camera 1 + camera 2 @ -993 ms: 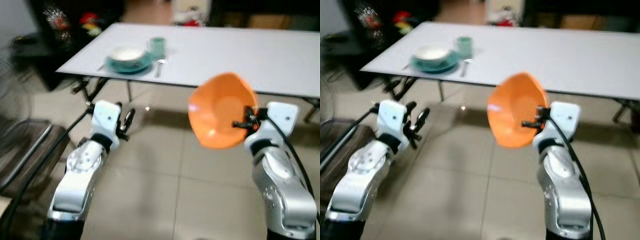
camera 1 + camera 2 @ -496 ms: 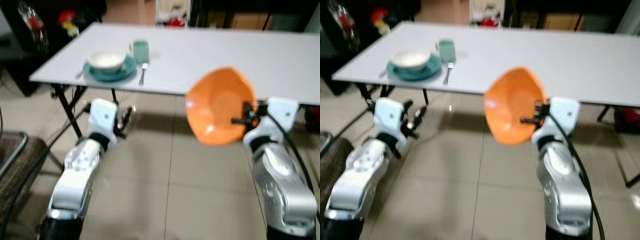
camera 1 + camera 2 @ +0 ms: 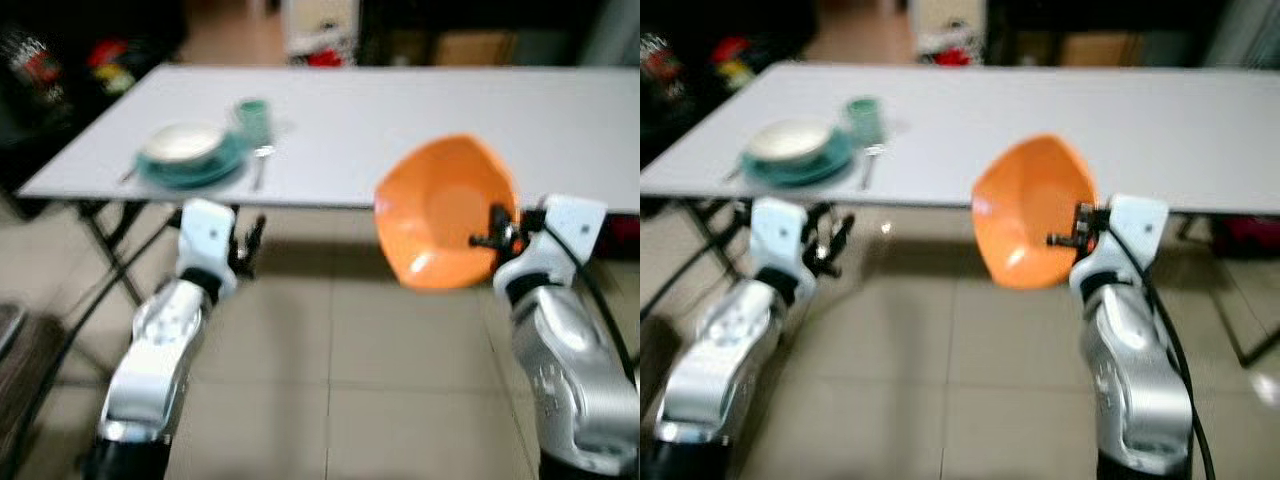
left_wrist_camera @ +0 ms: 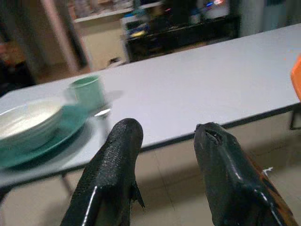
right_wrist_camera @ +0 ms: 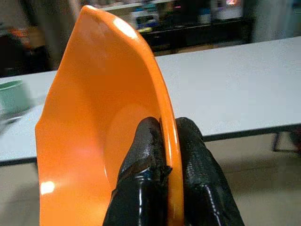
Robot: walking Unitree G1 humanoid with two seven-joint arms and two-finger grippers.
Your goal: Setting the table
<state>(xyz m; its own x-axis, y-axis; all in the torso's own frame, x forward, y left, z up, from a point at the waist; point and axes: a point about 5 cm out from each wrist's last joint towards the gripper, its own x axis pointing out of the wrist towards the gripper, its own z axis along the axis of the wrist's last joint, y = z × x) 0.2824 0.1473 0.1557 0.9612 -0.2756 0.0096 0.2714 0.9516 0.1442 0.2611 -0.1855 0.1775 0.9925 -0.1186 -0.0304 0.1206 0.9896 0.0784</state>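
Right gripper [image 5: 162, 141]: clenched on the rim of the glossy orange plastic bowl [image 3: 445, 210], one finger inside the rim, one outside. The bowl is held on edge, hollow side turned toward the robot's left, in the air short of the table edge and above the tiled floor [image 3: 330, 400]. Its rim is faceted rather than round; the inner face is smooth, with a small bright glare spot low on the wall.

Left gripper [image 4: 164, 141]: fingers parted, nothing between them. It is raised at the left arm's end, short of the table edge and above the level of the tabletop.

Beyond both grippers, the long white rectangular table [image 3: 420, 110]. On it, ahead of the left gripper: a white bowl [image 3: 182, 142] seated on a teal plate [image 3: 195, 168], a pale green cup [image 3: 252, 118] just beyond, a metal utensil [image 3: 260, 165] beside the plate, lying toward the orange bowl's side. Views are blurred; finer detail cannot be told.
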